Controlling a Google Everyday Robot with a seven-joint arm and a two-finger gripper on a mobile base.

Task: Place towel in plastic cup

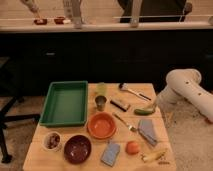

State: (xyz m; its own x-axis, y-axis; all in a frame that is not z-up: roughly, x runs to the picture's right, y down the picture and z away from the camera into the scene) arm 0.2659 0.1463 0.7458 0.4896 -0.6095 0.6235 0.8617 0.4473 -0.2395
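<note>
Gripper (pixel 154 104), jaws open and empty at the tabletop's (pixel 37 152) right edge, should descend squarely over the towel (pixel 148 131), which lies front-right, well apart from the plastic cup (pixel 101 89).

The single white arm (pixel 186 86) comes in from the right. Its upper link rises to a rounded elbow, and the forearm slopes down and to the left from there. The tool (pixel 154 104) sits at the low end, just at the right edge of the worktop, with its fingers spread wide and nothing between them.
</note>
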